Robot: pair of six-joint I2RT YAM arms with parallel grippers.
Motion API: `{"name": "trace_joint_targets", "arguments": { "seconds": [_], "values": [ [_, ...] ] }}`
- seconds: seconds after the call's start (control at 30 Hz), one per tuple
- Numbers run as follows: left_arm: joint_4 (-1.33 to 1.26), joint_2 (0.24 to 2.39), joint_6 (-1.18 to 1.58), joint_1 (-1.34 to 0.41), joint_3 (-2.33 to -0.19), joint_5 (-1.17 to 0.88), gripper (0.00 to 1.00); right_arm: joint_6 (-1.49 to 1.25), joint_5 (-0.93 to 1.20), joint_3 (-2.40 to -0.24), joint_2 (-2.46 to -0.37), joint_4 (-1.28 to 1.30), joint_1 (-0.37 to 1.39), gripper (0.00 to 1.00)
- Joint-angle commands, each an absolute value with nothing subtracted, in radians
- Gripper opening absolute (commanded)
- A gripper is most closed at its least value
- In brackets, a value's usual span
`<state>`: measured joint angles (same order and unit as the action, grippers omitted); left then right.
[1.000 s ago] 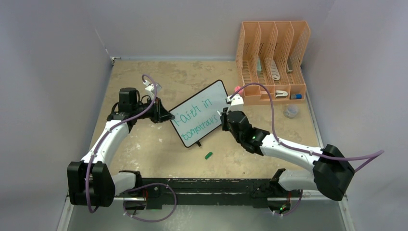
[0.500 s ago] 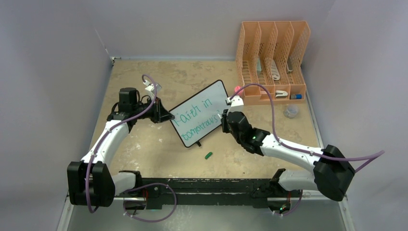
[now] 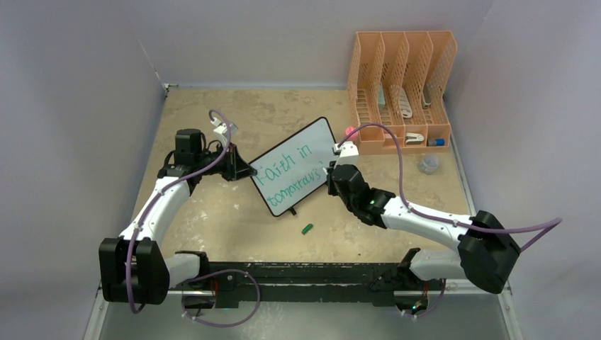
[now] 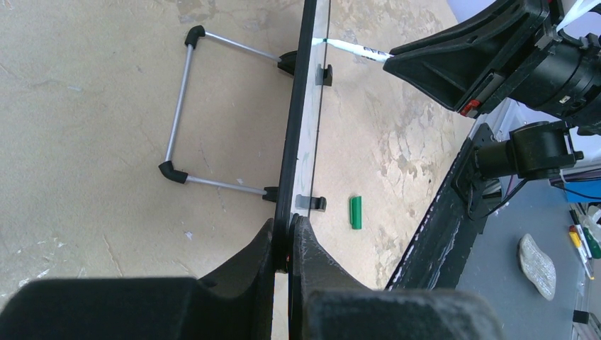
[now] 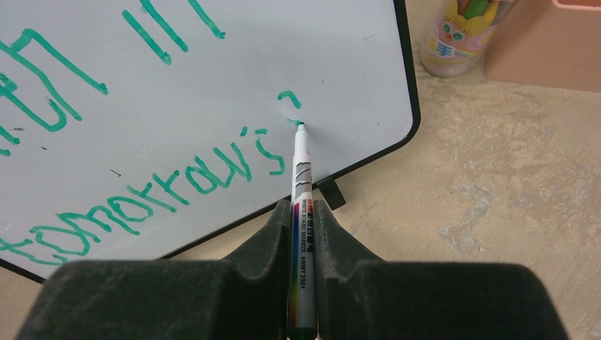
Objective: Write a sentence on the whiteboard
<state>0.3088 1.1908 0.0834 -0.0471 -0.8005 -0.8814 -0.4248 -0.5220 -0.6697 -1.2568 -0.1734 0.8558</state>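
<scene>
The whiteboard (image 3: 314,139) stands tilted on the table's middle and shows edge-on in the left wrist view (image 4: 301,106). My left gripper (image 3: 248,172) (image 4: 289,237) is shut on its left edge. The sentence (image 3: 287,175) (image 5: 142,195) is green and reads "Faith in tomorrow's", with a small fresh curl after it. My right gripper (image 3: 330,172) (image 5: 303,212) is shut on a white marker (image 5: 301,173). The marker's green tip touches the board just under that curl, near the lower right corner. A green cap (image 3: 307,229) (image 4: 355,212) lies on the table in front of the board.
An orange file rack (image 3: 400,85) stands at the back right. A pink pen cup (image 5: 461,35) sits beside the rack, close to the board's right corner. A small clear container (image 3: 427,164) lies in front of the rack's right part. The board's wire stand (image 4: 177,106) props it from behind.
The right arm has shifted slightly, with the marker still at the board's right end. The left arm and the board have held still.
</scene>
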Motion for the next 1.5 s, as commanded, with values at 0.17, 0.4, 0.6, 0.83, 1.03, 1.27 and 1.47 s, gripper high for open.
{"name": "trace_joint_targets", "arguments": {
  "seconds": [0.17, 0.4, 0.6, 0.83, 1.03, 1.27, 1.47],
  "values": [
    [0.314, 1.196, 0.011, -0.032, -0.799, -0.738, 0.00, -0.407, -0.553, -0.722, -1.264, -0.221, 0.848, 0.00],
    [0.314, 1.200, 0.011, -0.033, -0.800, -0.738, 0.00, -0.399, -0.559, -0.727, -1.261, -0.239, 0.848, 0.00],
    [0.314, 1.198, 0.011, -0.032, -0.798, -0.738, 0.00, -0.384, -0.559, -0.744, -1.271, -0.253, 0.847, 0.00],
    [0.314, 1.198, 0.011, -0.032, -0.799, -0.736, 0.00, -0.382, -0.557, -0.748, -1.275, -0.247, 0.845, 0.00],
    [0.314, 1.198, 0.011, -0.032, -0.800, -0.736, 0.00, -0.415, -0.542, -0.724, -1.267, -0.212, 0.845, 0.00],
    [0.314, 1.200, 0.011, -0.033, -0.800, -0.736, 0.00, -0.458, -0.525, -0.694, -1.256, -0.166, 0.844, 0.00],
    [0.314, 1.197, 0.011, -0.033, -0.798, -0.735, 0.00, -0.480, -0.517, -0.689, -1.265, -0.139, 0.845, 0.00]
  ]
}}
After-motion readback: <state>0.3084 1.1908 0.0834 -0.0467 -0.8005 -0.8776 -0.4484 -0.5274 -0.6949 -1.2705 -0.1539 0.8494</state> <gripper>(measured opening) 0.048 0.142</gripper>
